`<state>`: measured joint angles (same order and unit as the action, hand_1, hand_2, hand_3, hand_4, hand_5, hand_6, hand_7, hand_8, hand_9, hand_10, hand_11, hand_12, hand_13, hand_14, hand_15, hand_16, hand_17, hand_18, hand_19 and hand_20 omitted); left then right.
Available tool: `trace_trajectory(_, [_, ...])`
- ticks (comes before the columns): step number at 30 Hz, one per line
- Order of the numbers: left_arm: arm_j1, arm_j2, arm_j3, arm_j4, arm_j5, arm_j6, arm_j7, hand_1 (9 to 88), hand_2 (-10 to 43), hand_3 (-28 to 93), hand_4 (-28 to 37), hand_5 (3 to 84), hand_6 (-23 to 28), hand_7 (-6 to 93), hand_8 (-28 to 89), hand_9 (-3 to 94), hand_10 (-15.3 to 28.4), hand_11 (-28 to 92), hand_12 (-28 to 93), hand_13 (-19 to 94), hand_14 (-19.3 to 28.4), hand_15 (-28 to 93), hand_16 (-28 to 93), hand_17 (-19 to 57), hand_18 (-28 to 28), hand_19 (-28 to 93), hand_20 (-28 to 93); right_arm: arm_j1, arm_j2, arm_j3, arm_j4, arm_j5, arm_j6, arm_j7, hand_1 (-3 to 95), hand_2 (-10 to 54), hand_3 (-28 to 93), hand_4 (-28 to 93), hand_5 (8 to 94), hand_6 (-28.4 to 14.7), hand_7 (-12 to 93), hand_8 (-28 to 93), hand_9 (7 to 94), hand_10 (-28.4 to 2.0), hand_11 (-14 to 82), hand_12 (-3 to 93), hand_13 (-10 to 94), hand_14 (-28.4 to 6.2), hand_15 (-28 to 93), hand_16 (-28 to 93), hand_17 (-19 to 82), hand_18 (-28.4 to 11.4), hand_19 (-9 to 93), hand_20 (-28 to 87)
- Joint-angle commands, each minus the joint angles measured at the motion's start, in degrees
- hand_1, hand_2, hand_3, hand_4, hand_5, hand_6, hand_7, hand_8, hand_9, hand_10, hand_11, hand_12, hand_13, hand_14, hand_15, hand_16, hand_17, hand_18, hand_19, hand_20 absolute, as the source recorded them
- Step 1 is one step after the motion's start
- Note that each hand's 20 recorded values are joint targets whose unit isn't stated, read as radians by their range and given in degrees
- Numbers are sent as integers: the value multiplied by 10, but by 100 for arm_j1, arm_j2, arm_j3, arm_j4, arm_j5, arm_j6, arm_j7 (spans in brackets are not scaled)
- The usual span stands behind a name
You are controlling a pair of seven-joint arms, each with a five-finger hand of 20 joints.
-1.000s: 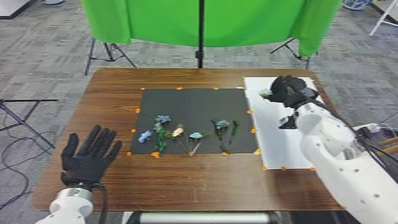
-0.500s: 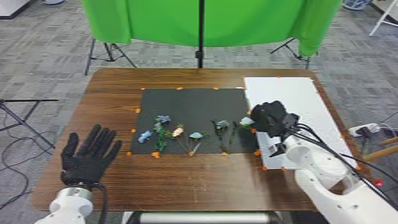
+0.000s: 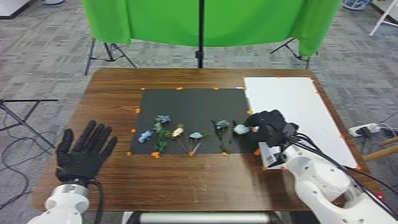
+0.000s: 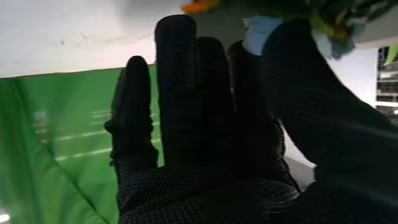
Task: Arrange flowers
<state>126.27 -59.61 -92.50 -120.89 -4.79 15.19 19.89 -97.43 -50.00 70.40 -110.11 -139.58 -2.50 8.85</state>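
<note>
Flowers (image 3: 179, 132) on the mat (image 3: 188, 104), right hand (image 3: 267, 123) pinching a pale bloom (image 3: 241, 129) at its right edge! Placing, I'd say: lower, then release.

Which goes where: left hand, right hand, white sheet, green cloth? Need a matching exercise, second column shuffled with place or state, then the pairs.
Column 1
1. left hand
2. right hand
3. white sheet
4. green cloth

Column 2
A. lying flat along the right side of the dark mat
B. hanging beyond the far edge of the table
C. at the dark mat's right edge, pinching a pale blue flower
D. left of the dark mat, fingers straight

Pairs: 1-D, 2-C, 3-A, 4-B
</note>
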Motion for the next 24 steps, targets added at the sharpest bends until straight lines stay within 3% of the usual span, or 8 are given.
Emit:
trace_trajectory(1, [39, -34, -78, 29, 76, -7, -28, 260, 111, 688, -283, 438, 85, 112, -99, 394, 140, 177, 97, 319, 128, 212, -24, -56, 132, 333, 127, -297, -39, 449, -438, 485, -32, 378, 471, -95, 730, -283, 578, 14, 152, -128, 610, -109, 128, 148, 604, -76, 402, 241, 248, -179, 720, 390])
trace_trajectory(5, [-25, -20, -108, 38, 200, 38, -7, 260, 111, 688, -283, 438, 85, 111, -99, 394, 140, 177, 97, 319, 128, 212, -24, -56, 132, 334, 127, -372, -107, 780, -623, 919, 6, 665, 452, -95, 728, -283, 565, 8, 143, -127, 597, -113, 122, 146, 599, -80, 406, 237, 245, -180, 720, 389])
trace_trajectory(8, [-94, 18, -141, 51, 445, 53, 21, 260, 111, 687, -283, 438, 85, 110, -99, 394, 140, 177, 96, 319, 128, 212, -24, -56, 132, 333, 127, -427, -266, 1195, -787, 1751, 117, 960, 414, -95, 735, -283, 545, 1, 134, -121, 579, -120, 117, 146, 584, -90, 410, 233, 242, -180, 715, 386])
trace_trajectory(10, [-138, 50, -176, 61, 526, 16, 63, 260, 111, 688, -283, 438, 84, 110, -99, 393, 141, 174, 95, 319, 128, 210, -24, -55, 132, 332, 126, -430, -413, 1511, -830, 2452, 268, 960, 375, -93, 745, -283, 531, -8, 126, -116, 561, -128, 108, 144, 565, -99, 393, 217, 235, -178, 693, 372])
trace_trajectory(13, [-218, 83, -241, 84, 728, -2, 73, 259, 111, 687, -283, 438, 84, 105, -100, 391, 141, 162, 91, 317, 123, 193, -29, -53, 131, 323, 121, -449, -727, 2156, -882, 4171, 108, 809, 306, -36, 752, -283, 495, -14, 113, -106, 520, -127, 88, 138, 524, -107, 334, 202, 211, -171, 618, 326])
trace_trajectory(17, [-334, 140, -320, 108, 943, 140, 72, 259, 113, 682, -283, 436, 82, 99, -98, 391, 140, 153, 89, 317, 120, 173, -26, -52, 129, 315, 118, -355, -1188, 2845, -733, 6887, -254, 922, 231, 50, 743, -283, 451, -11, 96, -96, 458, -116, 56, 133, 448, -116, 184, 232, 179, -153, 447, 242])
trace_trajectory(21, [-434, 192, -362, 156, 954, 38, 124, 258, 115, 682, -283, 439, 80, 94, -99, 396, 136, 147, 86, 321, 114, 156, -25, -50, 129, 311, 116, -365, -1452, 3121, -586, 7973, -518, 773, 186, 93, 728, -283, 405, 2, 78, -89, 410, -107, 44, 126, 370, -118, 113, 238, 158, -148, 321, 212])
trace_trajectory(24, [-441, 205, -379, 140, 902, 77, 202, 260, 116, 679, -283, 450, 72, 94, -99, 410, 128, 140, 80, 328, 108, 141, -26, -47, 128, 301, 112, -336, -1541, 3098, -519, 8161, -583, 554, 163, 101, 726, -283, 374, 11, 64, -84, 378, -100, 35, 117, 327, -116, 88, 228, 149, -144, 252, 206])
